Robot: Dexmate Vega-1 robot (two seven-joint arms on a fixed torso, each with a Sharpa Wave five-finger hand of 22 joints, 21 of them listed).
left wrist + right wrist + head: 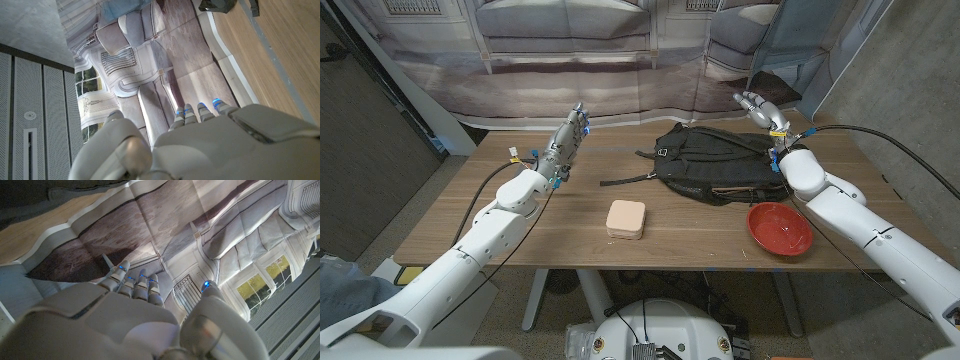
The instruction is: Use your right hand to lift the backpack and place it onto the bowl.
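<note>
- Your right robot hand (760, 108) is raised above the far right part of the wooden worktop (520, 235), just beyond the back edge of the black fabric backpack (715, 162). It holds nothing, and its fingers (135, 285) are stretched out side by side with the thumb set apart.
- The backpack lies flat on the worktop, right of centre, with a black strap (625, 182) trailing out from it toward the middle. Your right forearm passes over the backpack's right end.
- The shallow red round bowl (780, 227) sits on the worktop just in front of the backpack's right end, near the front edge. From the head view you cannot tell whether its rim touches the backpack.
- A pale beige square box with rounded corners (626, 219) rests on the worktop to the left of the backpack, nearer the front, apart from both the strap and the bowl.
- Your left robot hand (568, 138) is held up over the worktop well to the left of the backpack, beyond the strap's free end. It is empty, fingers (200, 111) straight and close together, pointing away from the robot.
- Behind the backpack, past the worktop's far edge, hangs a printed backdrop of grey upholstered seats (570, 40).
</note>
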